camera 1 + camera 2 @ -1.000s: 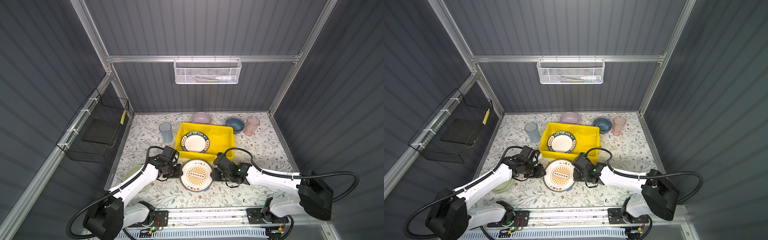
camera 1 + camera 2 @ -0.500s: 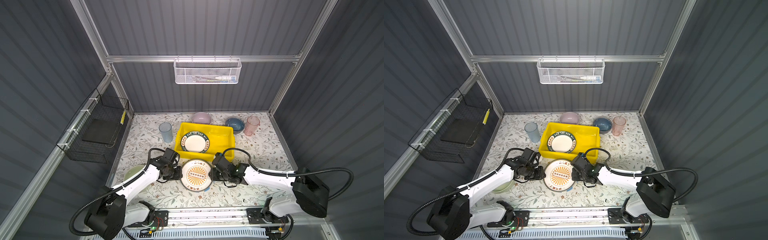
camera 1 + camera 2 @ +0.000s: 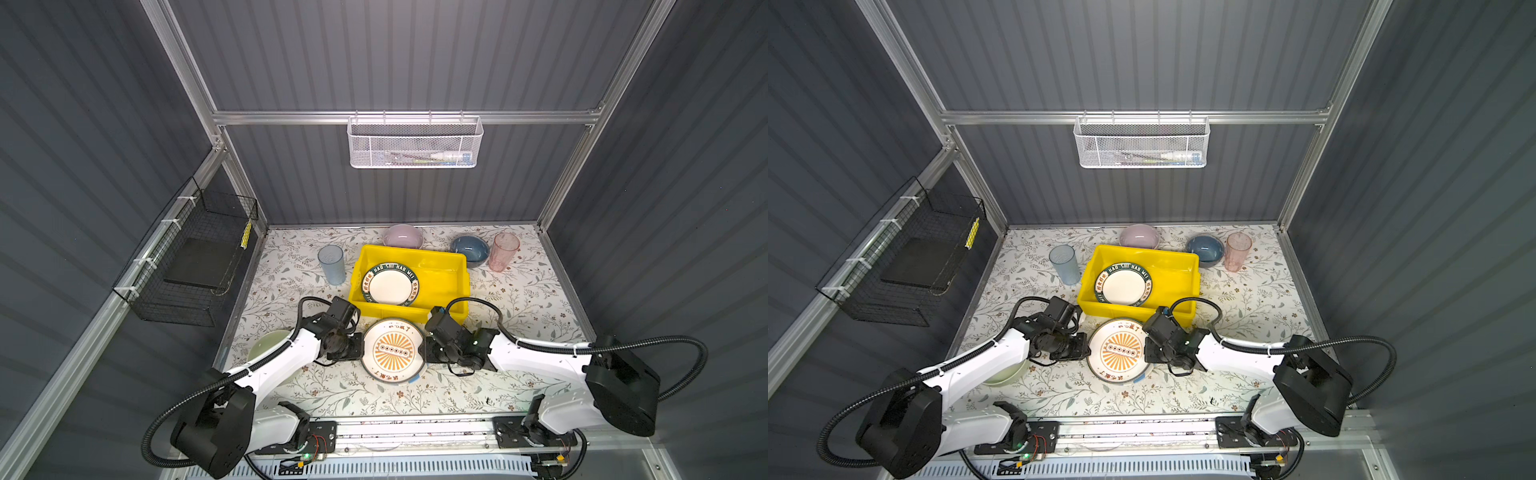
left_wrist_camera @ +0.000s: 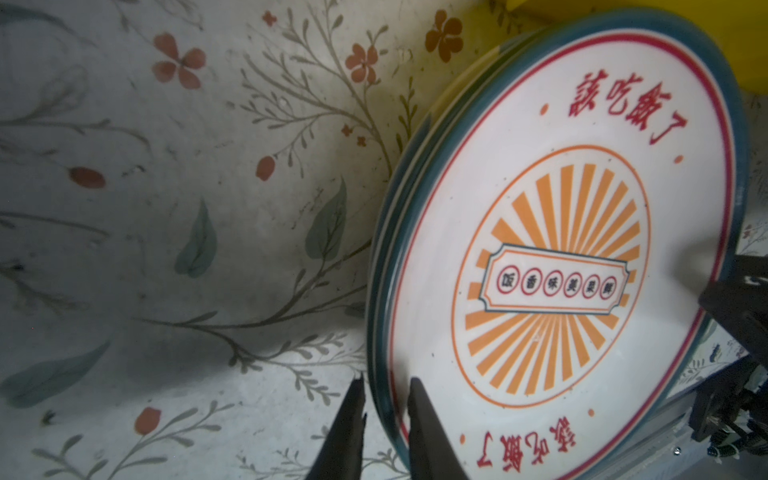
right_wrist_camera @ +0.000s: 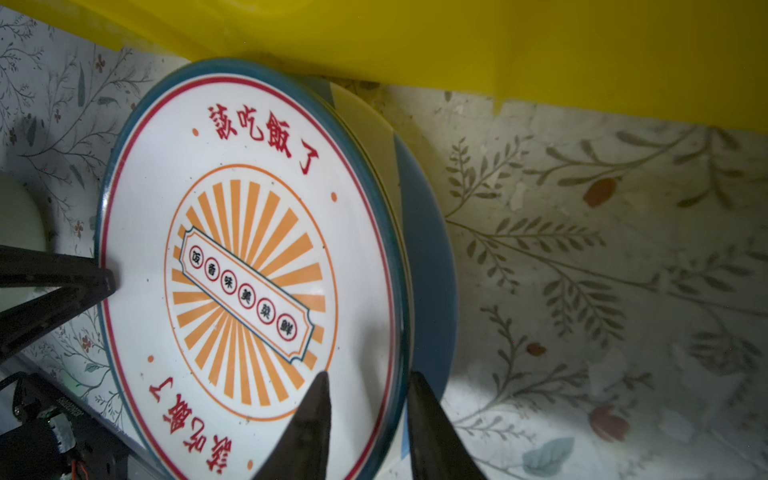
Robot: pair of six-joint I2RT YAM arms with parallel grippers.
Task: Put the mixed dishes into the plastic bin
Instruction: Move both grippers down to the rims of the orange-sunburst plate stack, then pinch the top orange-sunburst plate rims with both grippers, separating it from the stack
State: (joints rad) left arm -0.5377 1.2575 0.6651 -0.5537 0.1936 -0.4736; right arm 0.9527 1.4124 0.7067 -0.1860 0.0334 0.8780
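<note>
Orange sunburst plate (image 3: 392,351) is lying on top of other plates (image 5: 432,257) on the worktop (image 3: 519,299), just near of the yellow bin (image 3: 413,251). Left gripper (image 4: 386,395) fingers are straddling its left rim, almost together; whether they are pinching it cannot be told. Right gripper (image 5: 370,395) fingers are straddling its right rim, standing wider apart. A green-rimmed lettered plate (image 3: 390,284) is resting in the bin's left half.

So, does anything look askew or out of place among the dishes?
Yes: the orange sunburst plate sits off-centre on its stack; a blue plate underneath pokes out past its rim. Nothing looks spilled or broken.
</note>
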